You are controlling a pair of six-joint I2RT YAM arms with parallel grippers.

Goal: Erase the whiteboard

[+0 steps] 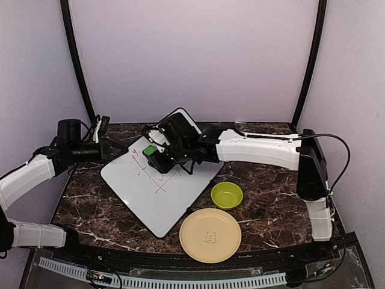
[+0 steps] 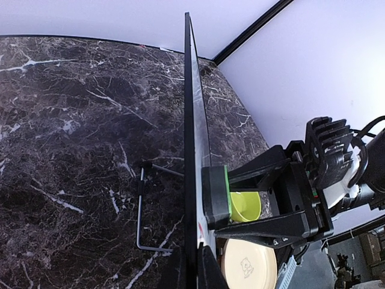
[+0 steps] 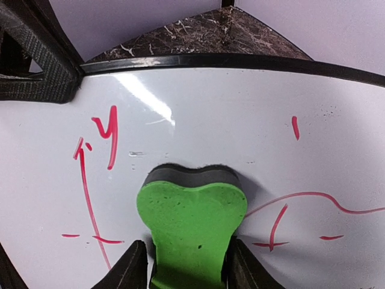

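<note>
The whiteboard (image 1: 159, 186) is a large white board with a black rim, propped tilted on the marble table; red graph lines and a "y" mark it (image 3: 108, 138). My left gripper (image 1: 111, 149) is shut on the board's upper-left edge (image 2: 191, 180), seen edge-on in the left wrist view. My right gripper (image 1: 150, 153) is partly open around a green-backed eraser (image 3: 191, 223) whose dark felt presses on the board between the red axis and the curve. The eraser (image 2: 216, 195) also shows in the left wrist view, flat against the board.
A lime green bowl (image 1: 227, 195) and a round beige plate (image 1: 210, 235) lie right of the board's lower corner. A thin metal wire stand (image 2: 141, 211) lies on the marble behind the board. Purple walls enclose the table.
</note>
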